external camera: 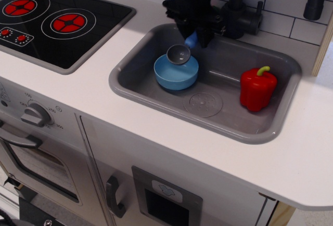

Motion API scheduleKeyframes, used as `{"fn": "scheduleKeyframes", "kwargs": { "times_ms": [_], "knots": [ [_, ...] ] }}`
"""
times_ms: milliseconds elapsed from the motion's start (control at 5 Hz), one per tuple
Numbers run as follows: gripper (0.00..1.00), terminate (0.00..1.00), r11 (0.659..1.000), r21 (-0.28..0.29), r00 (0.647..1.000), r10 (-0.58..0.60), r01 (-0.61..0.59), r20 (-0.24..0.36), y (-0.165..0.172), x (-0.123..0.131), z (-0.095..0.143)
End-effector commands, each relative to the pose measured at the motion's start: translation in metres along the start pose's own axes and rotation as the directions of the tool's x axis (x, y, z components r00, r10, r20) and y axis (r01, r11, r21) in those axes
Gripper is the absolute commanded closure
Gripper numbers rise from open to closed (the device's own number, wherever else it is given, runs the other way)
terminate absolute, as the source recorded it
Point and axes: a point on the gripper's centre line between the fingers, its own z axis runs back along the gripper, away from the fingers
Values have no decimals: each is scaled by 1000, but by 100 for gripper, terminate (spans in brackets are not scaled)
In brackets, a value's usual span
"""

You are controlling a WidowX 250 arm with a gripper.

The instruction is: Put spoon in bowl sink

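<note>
the black pincer [193, 35] hangs downward from the arm, its fingers partly closed on the ladle's blue handle.

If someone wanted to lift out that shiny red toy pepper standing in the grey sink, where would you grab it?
Grip the red plastic pepper around its broad body, coming straight down from above. It stands upright with open basin on its left; the curved green stem looks too thin and slippery to pinch.
</note>
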Motion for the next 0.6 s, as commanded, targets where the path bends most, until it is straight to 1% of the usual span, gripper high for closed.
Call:
{"fn": "scheduleKeyframes", "kwargs": {
  "times_ms": [0, 200, 400],
  "knots": [
    [100, 0, 999, 34, 999, -10, 8, 33, 18, 5, 3],
    [100, 0, 1000, 19, 999, -10, 10, 36, 18, 5, 7],
    [0, 0, 999, 19, 999, -32, 32, 33, 20, 4, 11]
  ]
}}
